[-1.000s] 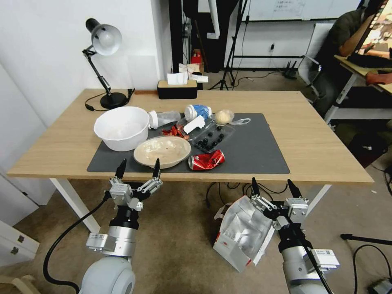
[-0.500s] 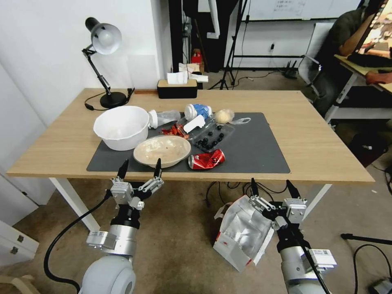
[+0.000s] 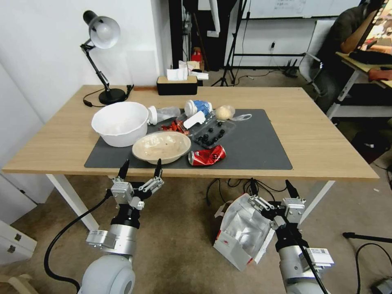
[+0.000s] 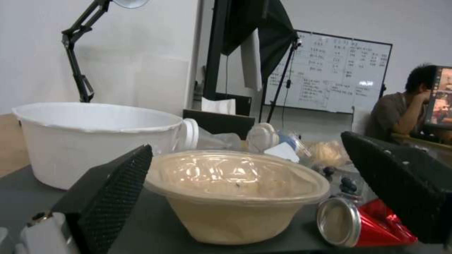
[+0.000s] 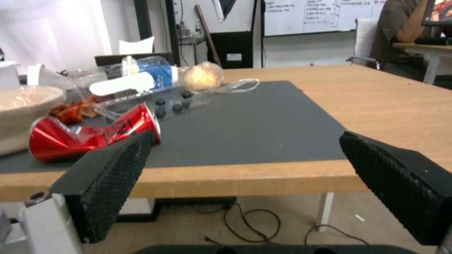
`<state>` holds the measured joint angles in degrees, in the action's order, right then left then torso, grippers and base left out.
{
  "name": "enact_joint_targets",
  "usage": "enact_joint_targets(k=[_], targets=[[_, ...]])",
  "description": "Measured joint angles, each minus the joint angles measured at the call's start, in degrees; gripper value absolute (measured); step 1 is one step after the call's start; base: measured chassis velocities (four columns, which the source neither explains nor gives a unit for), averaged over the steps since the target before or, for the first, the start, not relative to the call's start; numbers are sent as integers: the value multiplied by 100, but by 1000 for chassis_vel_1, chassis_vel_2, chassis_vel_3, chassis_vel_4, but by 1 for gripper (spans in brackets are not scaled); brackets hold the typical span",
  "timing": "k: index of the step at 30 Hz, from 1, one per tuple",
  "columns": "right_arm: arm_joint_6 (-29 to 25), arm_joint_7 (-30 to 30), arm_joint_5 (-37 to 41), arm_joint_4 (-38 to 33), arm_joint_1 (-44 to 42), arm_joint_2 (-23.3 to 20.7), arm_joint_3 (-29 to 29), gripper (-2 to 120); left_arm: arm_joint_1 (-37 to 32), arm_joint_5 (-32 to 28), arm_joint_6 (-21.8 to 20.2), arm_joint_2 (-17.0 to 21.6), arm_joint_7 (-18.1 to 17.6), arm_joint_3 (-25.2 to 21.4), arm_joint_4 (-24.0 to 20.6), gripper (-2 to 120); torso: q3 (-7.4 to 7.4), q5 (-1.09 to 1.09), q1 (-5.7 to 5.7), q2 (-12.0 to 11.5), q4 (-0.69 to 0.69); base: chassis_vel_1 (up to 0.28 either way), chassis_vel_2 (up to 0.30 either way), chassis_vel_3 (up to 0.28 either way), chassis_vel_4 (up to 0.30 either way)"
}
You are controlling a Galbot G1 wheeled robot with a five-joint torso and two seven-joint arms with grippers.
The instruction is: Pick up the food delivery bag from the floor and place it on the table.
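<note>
Food delivery bag (image 3: 241,230) sits on the floor (image 3: 179,245), lower centre-right of head view, just below the tabletop (image 3: 322,147) front edge, mouth open w/ foil showing. Right end effector (image 3: 270,188) hangs directly right of it and overlaps bag's upper right corner, fingers spread, holding nothing. Left end effector (image 3: 141,166), lower left, also spread and empty, well apart from bag.

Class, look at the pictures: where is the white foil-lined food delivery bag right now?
In the head view, the white, silver-lined food delivery bag sits on the brownish floor before the light-wood table, beside the open right gripper.
</note>
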<state>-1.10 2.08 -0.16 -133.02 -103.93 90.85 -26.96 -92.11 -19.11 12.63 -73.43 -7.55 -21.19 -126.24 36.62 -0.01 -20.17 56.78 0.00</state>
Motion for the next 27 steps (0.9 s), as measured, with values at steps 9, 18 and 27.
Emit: enact_joint_targets(k=[9, 18, 27], targets=[[0, -16, -14, 5, -4, 11, -2, 100, 8, -13, 2, 47, 5, -8, -17, 100, -150, 0, 116, -265, 0, 0, 0, 0, 0], [4, -21, -14, 6, -19, -28, -24, 100, -2, -8, 5, 40, 16, -11, -20, 100, -295, 1, 232, -525, 0, 0, 0, 0, 0], [10, -24, -8, 15, -17, -49, -30, 100, -14, 21, 6, 6, 27, -6, -29, 100, -429, 1, 330, -759, 1, 0, 0, 0, 0]])
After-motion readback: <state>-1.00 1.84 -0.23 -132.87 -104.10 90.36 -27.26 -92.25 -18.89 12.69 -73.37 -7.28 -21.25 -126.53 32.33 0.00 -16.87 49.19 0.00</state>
